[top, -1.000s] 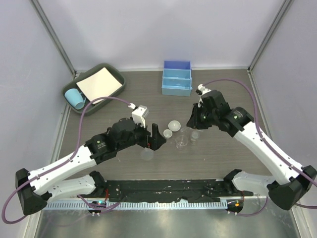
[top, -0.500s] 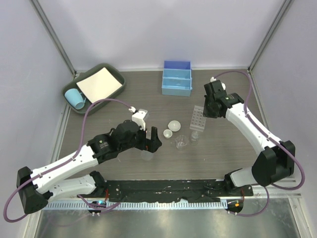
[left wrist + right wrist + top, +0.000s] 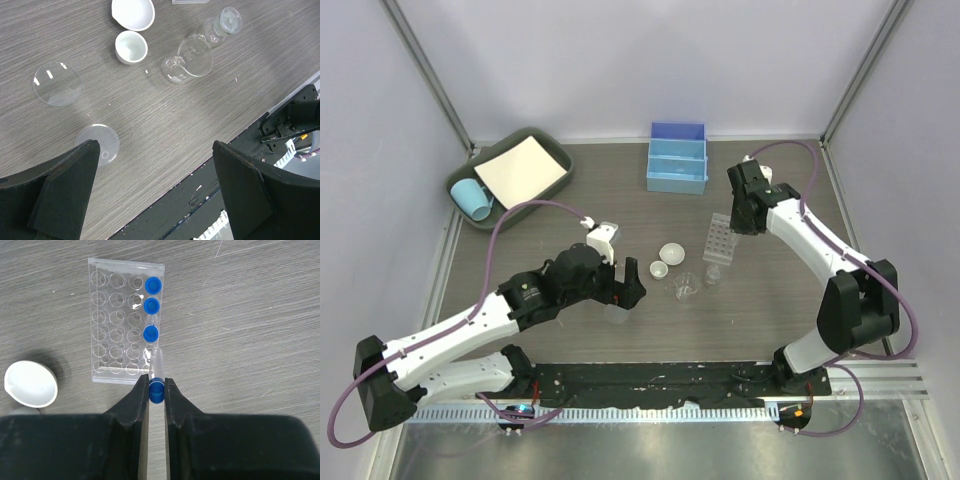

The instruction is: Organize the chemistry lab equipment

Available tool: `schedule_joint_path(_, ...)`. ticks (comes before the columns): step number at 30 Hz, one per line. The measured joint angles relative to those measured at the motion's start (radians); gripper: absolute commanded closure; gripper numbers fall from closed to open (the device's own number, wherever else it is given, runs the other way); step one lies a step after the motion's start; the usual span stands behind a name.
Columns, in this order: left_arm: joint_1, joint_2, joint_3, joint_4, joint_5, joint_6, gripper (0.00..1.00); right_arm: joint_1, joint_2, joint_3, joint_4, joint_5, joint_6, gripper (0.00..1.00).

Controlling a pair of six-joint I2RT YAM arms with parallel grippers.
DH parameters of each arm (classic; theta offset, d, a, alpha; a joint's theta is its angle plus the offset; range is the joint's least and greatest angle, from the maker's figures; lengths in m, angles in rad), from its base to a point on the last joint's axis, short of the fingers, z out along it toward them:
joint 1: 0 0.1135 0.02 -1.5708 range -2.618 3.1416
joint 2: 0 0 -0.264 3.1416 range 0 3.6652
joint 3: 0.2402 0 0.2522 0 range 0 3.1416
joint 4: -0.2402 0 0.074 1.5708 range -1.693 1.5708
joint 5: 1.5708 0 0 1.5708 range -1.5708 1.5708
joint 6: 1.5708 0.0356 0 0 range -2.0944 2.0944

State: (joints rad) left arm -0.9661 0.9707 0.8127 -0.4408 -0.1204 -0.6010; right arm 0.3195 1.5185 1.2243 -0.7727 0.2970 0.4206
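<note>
No legible text, labels, numbers; faint print on beaker (image 3: 187, 62) unreadable.
</note>
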Motion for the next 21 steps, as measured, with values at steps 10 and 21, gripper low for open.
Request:
schedule_joint_path(10, 0.000, 0.021, 0.000, 0.000, 0.000, 0.006, 0.00, -0.007, 0.053, 0.010, 0.037, 0.008, 0.000, 0.99)
schedule_joint_path(21, 0.000, 0.052, 0.000, 0.002, 0.000, 0.007, 0.00, -0.007, 0.070, 0.009, 0.071, -0.003, 0.000, 0.99)
